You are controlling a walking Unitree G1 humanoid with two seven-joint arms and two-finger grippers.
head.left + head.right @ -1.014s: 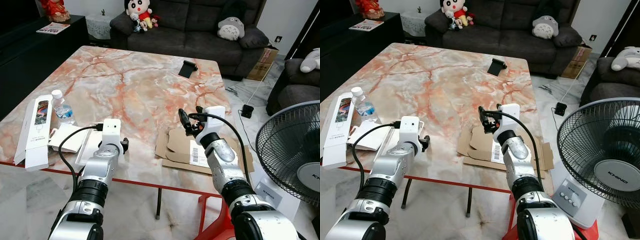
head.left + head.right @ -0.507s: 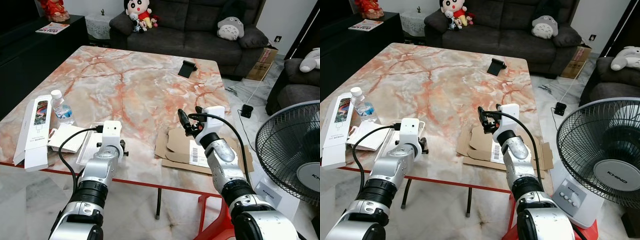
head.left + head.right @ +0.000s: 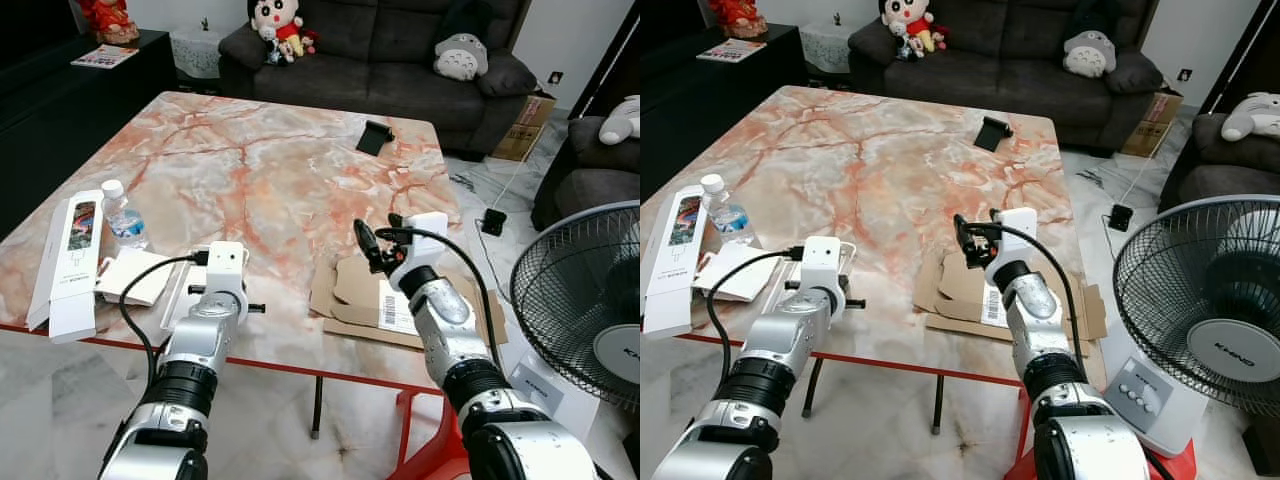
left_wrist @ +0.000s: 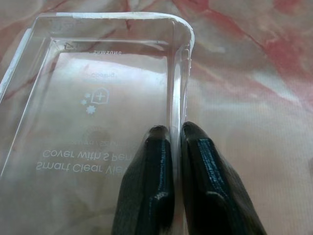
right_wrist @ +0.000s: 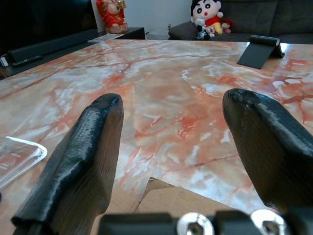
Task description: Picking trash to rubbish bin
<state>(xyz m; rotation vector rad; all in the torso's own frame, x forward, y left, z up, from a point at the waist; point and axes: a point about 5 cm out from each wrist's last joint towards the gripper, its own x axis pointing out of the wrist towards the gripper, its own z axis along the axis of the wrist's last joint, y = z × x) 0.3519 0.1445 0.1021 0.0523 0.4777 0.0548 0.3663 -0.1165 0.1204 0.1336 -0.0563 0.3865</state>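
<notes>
At the table edge the left gripper (image 4: 175, 142) pinches the clear plastic tray (image 4: 98, 93) wall — light, thin, slippery; right gripper (image 5: 171, 127) gapes wide

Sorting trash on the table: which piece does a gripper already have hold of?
The clear plastic tray: the left gripper pinches its side wall, jaws shut. The flattened cardboard lies ungripped under the open right gripper.

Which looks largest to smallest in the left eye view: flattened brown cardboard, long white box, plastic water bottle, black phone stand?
1. Flattened brown cardboard
2. Long white box
3. Clear plastic water bottle
4. Black phone stand
</notes>
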